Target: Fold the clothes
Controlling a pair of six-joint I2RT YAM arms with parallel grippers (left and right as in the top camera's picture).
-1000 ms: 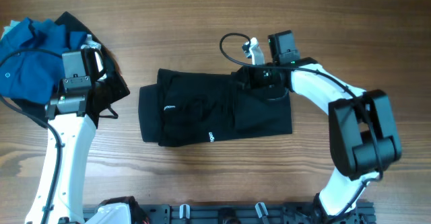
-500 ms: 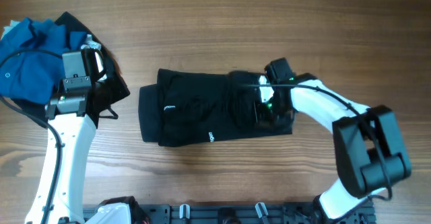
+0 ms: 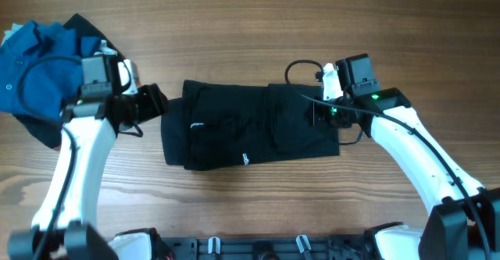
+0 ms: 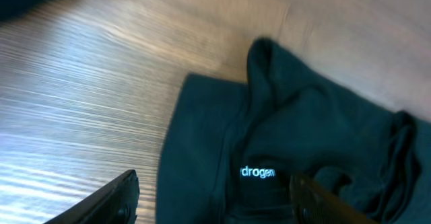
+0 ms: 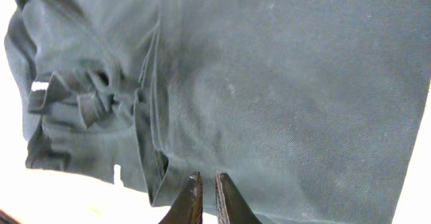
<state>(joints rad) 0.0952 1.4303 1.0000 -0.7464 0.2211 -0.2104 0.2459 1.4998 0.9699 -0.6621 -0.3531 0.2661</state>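
Our right gripper has its fingers drawn almost together, only a thin slit between them, and nothing caught there that we can see. It hangs over the right end of the black shirt, and its wrist view looks down on smooth fabric with a bunched, pleated patch toward the left of that frame. Whether the tips touch the cloth we cannot tell. Our left gripper is spread wide and empty, one finger at the lower left of its wrist view and the other at the lower right. Between them is the shirt's left end, where the small white logo print shows. From overhead this gripper sits just beside the shirt's left edge, over bare wood. The shirt lies at the centre of the table as a compact rectangle, long side running left to right, with overlapping layers at its left end. A blue shirt lies heaped in the upper left of the overhead frame, well apart. We judge the lengthwise folds done and a final crosswise fold to be in hand. Next, the left gripper needs to come down over the left edge, close on every layer there, and carry that end toward the right. The right gripper should either pin the far end or move clear.
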